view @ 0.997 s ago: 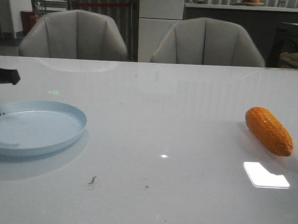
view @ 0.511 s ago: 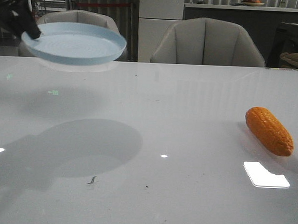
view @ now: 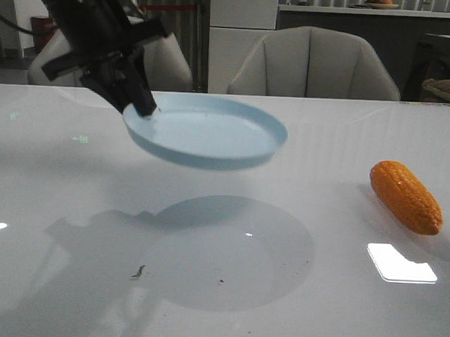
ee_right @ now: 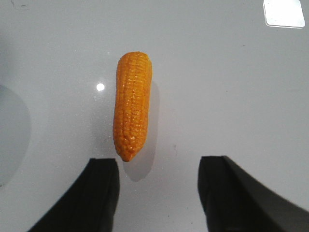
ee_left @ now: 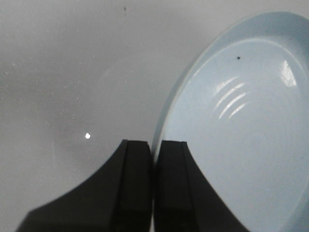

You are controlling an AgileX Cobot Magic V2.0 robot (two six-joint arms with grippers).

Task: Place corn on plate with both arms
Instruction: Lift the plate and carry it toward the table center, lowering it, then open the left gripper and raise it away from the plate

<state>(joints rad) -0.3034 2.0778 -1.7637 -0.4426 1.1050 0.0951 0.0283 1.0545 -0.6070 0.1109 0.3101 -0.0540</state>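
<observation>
Under left gripper (ee_left: 153, 166), plate (ee_left: 241, 145) rim cut off

- We see a glossy white table (view: 225, 304) filling the lower frame.
- At right lies a glossy orange toy corn cob (view: 405, 197), flat on it.

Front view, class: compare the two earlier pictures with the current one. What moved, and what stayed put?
The left gripper, shut on the rim of the plate, lifted it off the table's left side, then carried it toward the middle, where it now hangs in the air. The corn kept its place on the right.
</observation>
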